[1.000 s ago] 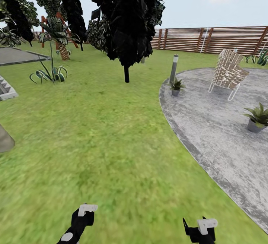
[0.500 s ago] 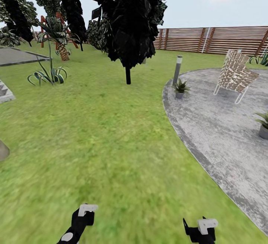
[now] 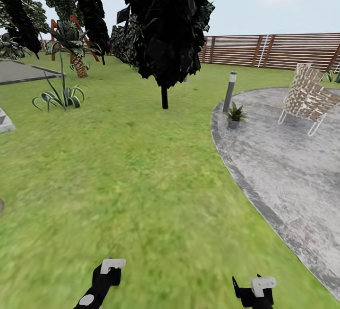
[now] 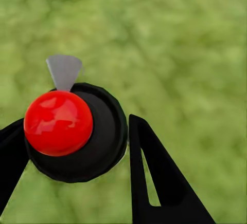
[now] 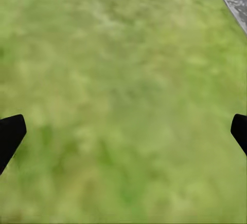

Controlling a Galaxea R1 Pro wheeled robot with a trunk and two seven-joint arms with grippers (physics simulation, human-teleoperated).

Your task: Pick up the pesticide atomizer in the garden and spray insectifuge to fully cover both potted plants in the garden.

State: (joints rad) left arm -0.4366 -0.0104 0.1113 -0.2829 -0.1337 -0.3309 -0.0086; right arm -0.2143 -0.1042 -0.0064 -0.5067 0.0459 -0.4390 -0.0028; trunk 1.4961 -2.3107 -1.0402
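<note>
One potted plant (image 3: 234, 114) sits beside the grey lamp post (image 3: 229, 91). The left tool (image 3: 105, 276) holds the sprayer, and the right tool (image 3: 254, 291) hangs open and empty. I have the sprayer; carry it to the potted plants next.

Both arms hang low at the near edge of the head view, the left gripper (image 3: 105, 273) black with a white block at its tip and a pale round patch lower on the arm, the right gripper (image 3: 257, 290) set well apart from it and carrying a like white block. In the left wrist view the two black fingers (image 4: 154, 178) stand spread, and between them sits the held sprayer, round and black, bearing a glossy red ball. In the right wrist view the dark fingertips (image 5: 10, 134) show at opposite edges, spread wide with nothing between them.
</note>
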